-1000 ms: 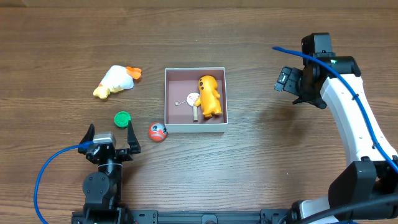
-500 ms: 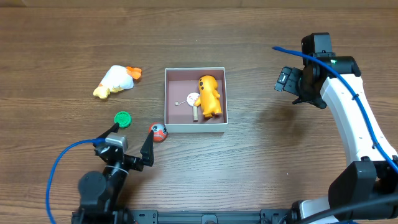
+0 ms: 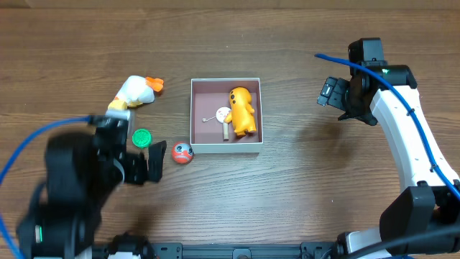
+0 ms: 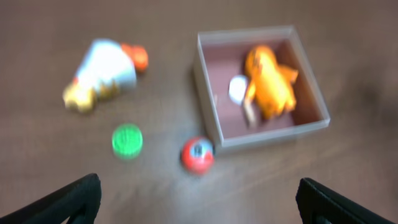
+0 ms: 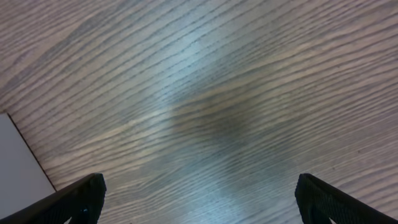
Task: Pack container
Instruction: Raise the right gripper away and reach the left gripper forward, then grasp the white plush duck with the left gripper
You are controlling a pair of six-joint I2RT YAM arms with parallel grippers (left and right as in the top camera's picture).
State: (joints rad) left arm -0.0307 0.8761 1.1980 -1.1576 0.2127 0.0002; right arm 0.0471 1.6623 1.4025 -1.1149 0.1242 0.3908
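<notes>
The container (image 3: 207,96) is a shallow white-walled box with a mauve floor at the table's middle. It holds an orange toy (image 3: 242,110) and a small white round piece (image 3: 223,112). The left wrist view shows the container (image 4: 219,73) from above, blurred. A red ball (image 3: 182,152), a green disc (image 3: 141,137) and a white duck toy (image 3: 135,92) lie left of it on the table. My left gripper (image 3: 142,157) is open and empty, raised above the table near the green disc and blurred. My right gripper (image 3: 331,92) is open and empty over bare wood, right of the container.
The table is dark wood. The red ball (image 4: 197,155), green disc (image 4: 127,139) and duck toy (image 4: 104,73) lie ahead of the left fingers. A white edge (image 5: 17,165) shows at the left of the right wrist view.
My left arm has risen from the front edge and swung slightly right and forward toward the green disc, still open. The right arm and the toys have not moved.
</notes>
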